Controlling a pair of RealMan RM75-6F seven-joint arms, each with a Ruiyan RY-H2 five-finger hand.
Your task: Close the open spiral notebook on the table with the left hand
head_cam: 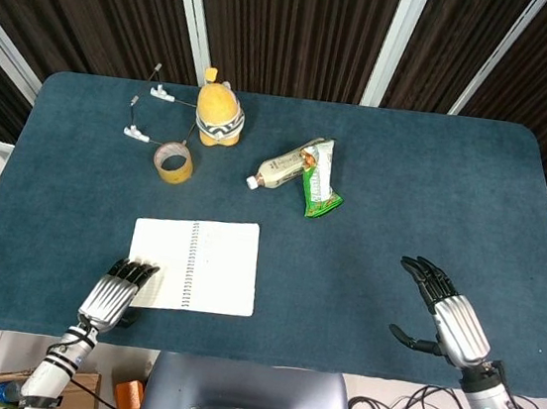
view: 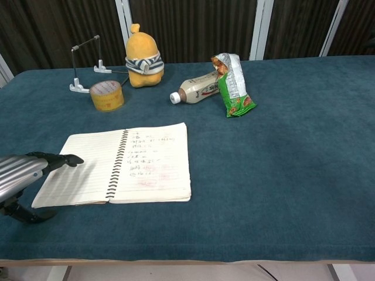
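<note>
The spiral notebook (head_cam: 192, 263) (view: 126, 165) lies open and flat on the blue table, white lined pages up, spiral binding down its middle. My left hand (head_cam: 118, 292) (view: 23, 172) is at the notebook's near left corner, fingers stretched out over the left page's outer edge, holding nothing. Whether the fingertips touch the page I cannot tell. My right hand (head_cam: 447, 315) hovers open over the table's right side, far from the notebook; the chest view does not show it.
At the back left stand a yellow plush toy (head_cam: 219, 110), a roll of tape (head_cam: 174, 162) and a small wire stand (head_cam: 143, 109). A bottle (head_cam: 283, 168) and a green snack bag (head_cam: 318, 180) lie behind the notebook. The table's front edge (head_cam: 265, 355) is close to both hands.
</note>
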